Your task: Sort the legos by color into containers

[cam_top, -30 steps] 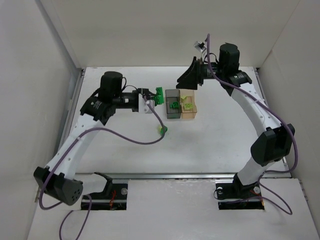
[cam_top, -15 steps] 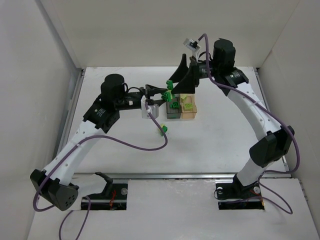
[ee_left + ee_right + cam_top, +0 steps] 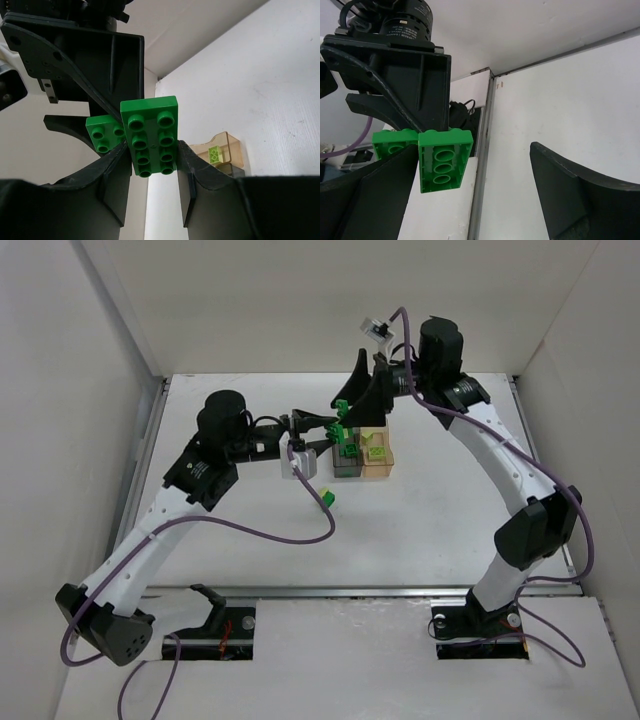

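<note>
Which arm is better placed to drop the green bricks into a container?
Left: the left tool grips the joined green bricks beside the grey container; the right tool stands wide open.

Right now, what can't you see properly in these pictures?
- Grey container inside: top view, the left tool and its green plate partly cover it.
- Loose brick on the table: top view, too small to tell its shape.
- Smaller green brick: left wrist view, half hidden behind the plate; joined or not, unclear.
</note>
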